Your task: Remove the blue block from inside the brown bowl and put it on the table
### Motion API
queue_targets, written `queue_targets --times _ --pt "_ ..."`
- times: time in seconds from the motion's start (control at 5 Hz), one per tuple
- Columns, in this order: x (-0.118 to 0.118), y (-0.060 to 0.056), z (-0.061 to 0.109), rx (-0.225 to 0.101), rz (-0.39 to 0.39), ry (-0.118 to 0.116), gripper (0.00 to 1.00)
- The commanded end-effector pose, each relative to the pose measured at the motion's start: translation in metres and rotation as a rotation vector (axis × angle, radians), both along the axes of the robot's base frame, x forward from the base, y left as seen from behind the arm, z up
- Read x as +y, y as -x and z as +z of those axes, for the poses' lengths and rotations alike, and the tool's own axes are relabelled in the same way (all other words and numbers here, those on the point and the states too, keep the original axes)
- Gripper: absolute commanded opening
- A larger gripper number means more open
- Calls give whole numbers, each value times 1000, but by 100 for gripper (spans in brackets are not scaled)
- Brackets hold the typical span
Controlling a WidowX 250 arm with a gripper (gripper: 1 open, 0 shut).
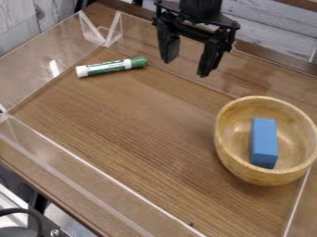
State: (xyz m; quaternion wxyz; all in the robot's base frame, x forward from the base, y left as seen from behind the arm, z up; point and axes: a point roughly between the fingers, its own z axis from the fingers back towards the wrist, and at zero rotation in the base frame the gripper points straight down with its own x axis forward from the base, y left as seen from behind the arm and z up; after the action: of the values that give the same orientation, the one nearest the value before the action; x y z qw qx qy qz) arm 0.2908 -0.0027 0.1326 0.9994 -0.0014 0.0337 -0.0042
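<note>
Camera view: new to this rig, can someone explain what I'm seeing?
There is one picture, taken from above and to one side of the table, a wood-grain top with low clear walls. The black thing at the top edge is the end of a single robot arm. Its two fingers point down and stand apart, with nothing between them, so nothing is held.

To the right in the picture is a round tan bowl, with a blue block inside. At the upper left lies a green-and-white marker. The task is to take the block out and put it on the table; it is still to be done.
</note>
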Motion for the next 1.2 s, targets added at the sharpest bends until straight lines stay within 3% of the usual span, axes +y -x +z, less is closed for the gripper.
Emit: queue_targets --times 0.0,0.2,0.6,1.0 --pt "-7 4 -4 12 18 5 100" --pt "-26 12 -3 3 59 17 100" --pt "-69 24 4 -49 110 41 100" --pt "-103 30 1 -100 107 66 100"
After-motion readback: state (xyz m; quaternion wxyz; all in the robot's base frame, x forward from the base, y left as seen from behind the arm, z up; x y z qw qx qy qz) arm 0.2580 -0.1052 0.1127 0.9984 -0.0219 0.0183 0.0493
